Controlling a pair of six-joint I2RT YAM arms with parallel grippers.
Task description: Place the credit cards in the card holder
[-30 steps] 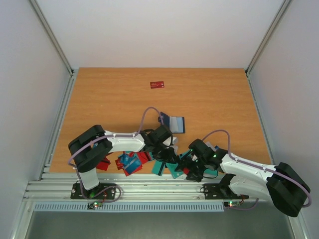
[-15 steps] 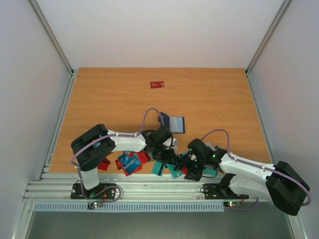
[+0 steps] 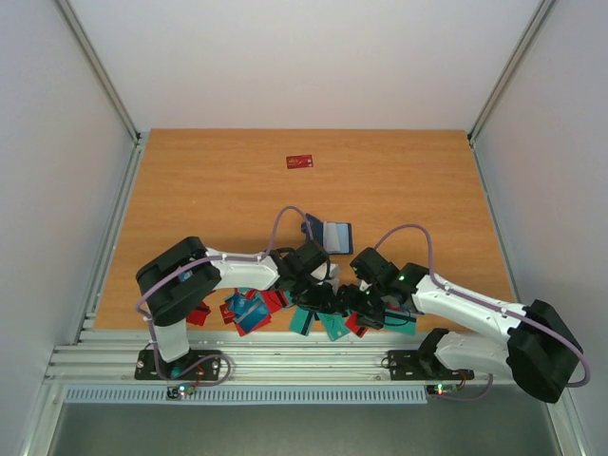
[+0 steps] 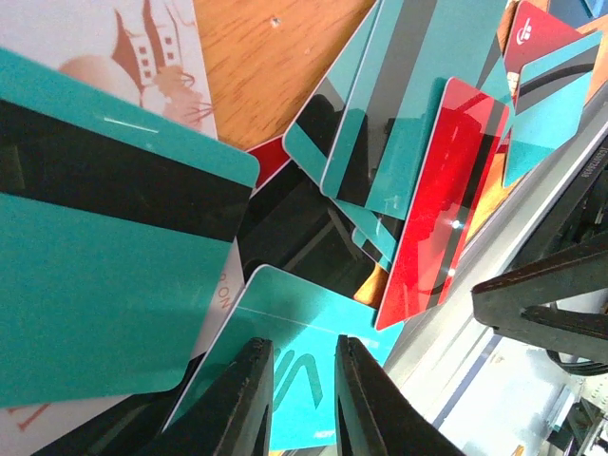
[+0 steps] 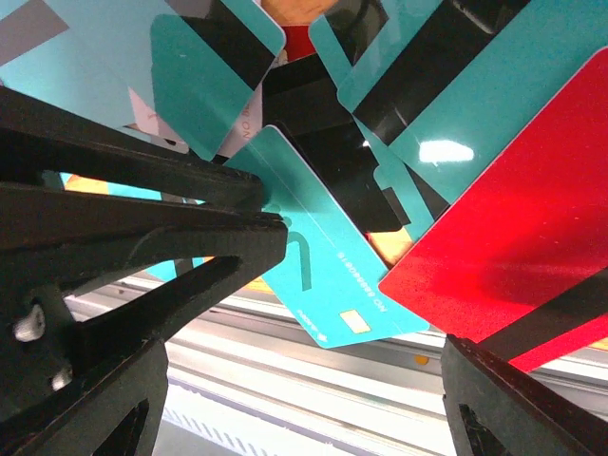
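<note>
**Hovering over teal on the pile**

Hovering with the empty left gripper [image 4: 302, 366] just over a teal card [image 5: 328, 275], chip showing in the right wrist view, on the heap of credit cards [image 3: 249, 309] at the near edge of the table [image 3: 408, 180]. Spreading wide with the right gripper [image 3: 357, 304]: released, gripping nothing, jaws well apart with the teal card's end between them. Over to the card holder [image 3: 332, 235]: lying open on the wood just beyond both wrists, apart from the heap. Far back, spotting one red card [image 3: 300, 161] alone.
</note>
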